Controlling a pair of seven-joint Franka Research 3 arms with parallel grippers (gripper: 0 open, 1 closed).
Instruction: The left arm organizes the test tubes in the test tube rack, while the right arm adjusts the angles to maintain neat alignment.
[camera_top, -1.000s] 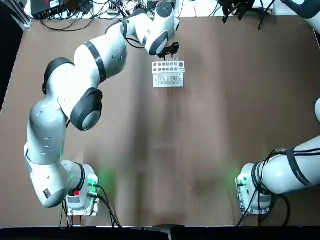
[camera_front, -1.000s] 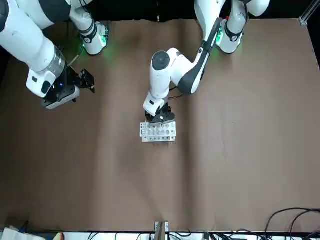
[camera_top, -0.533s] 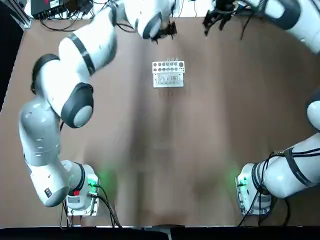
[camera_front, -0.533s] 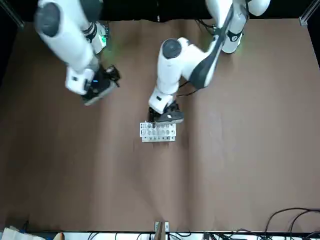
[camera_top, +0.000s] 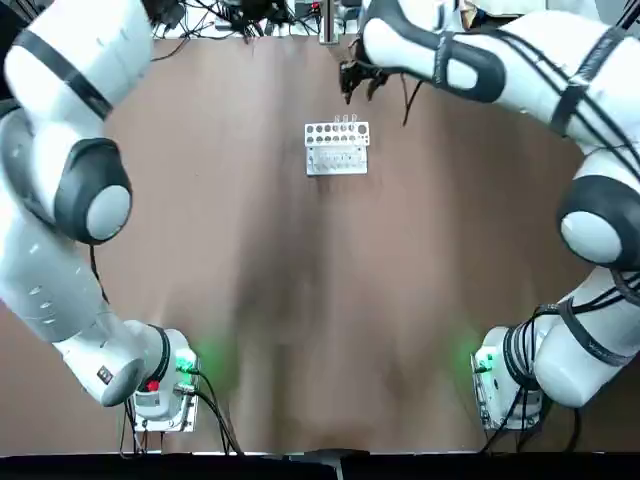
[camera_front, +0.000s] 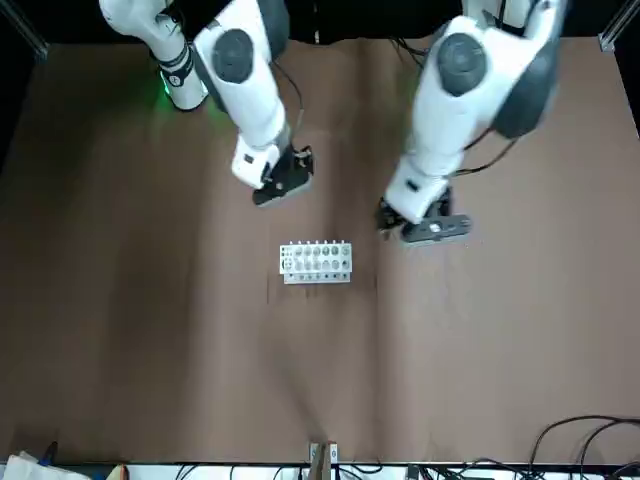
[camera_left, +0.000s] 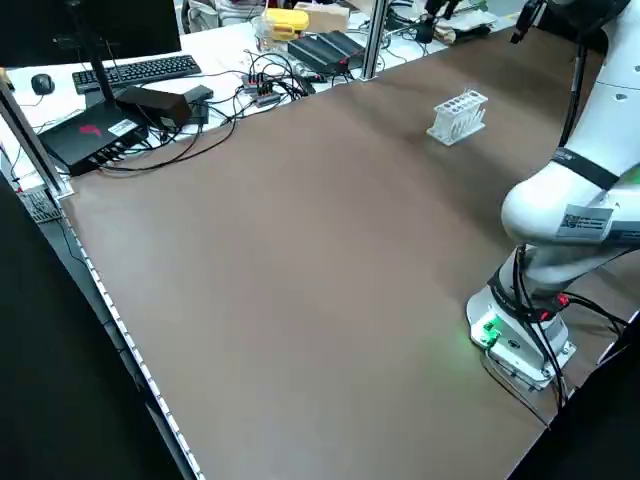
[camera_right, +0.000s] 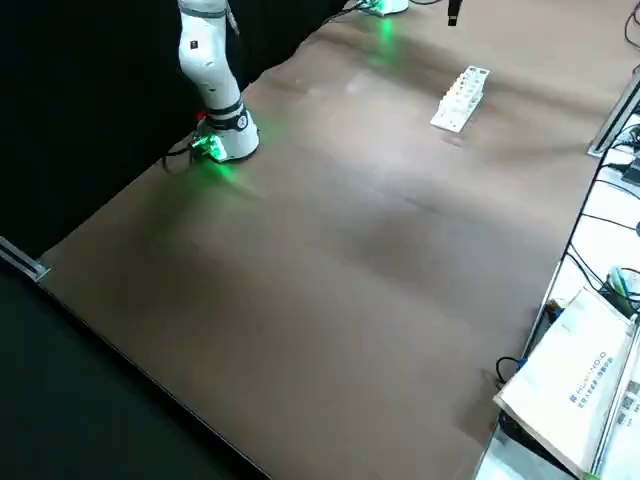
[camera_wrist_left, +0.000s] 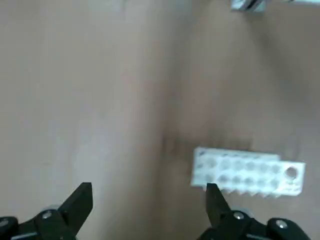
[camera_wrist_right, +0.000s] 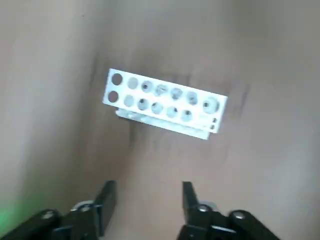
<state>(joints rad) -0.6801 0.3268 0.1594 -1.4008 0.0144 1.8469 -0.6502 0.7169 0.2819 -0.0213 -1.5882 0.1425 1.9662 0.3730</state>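
The white test tube rack (camera_top: 337, 148) stands on the brown table near its far edge, also seen at rack (camera_front: 316, 262). Thin clear test tubes (camera_top: 345, 120) stick up from its back row. My left gripper (camera_front: 425, 222) hangs raised off to the rack's side, apart from it; the left wrist view shows its gripper (camera_wrist_left: 148, 200) open and empty, with the rack (camera_wrist_left: 247, 172) beyond one finger. My right gripper (camera_front: 280, 175) hovers high near the rack, and its wrist view shows the gripper (camera_wrist_right: 148, 197) open with the rack (camera_wrist_right: 165, 102) below and ahead.
Both arm bases (camera_top: 165, 385) (camera_top: 505, 385) sit at the near table edge with green lights. Cables, a keyboard (camera_left: 140, 70) and boxes crowd the bench past the far edge. A white box (camera_right: 575, 390) lies off the table's side.
My left gripper has lifted off the rack and swung away to its side. The right arm has swept in from the table's edge to hover near the rack. The rack has not moved.
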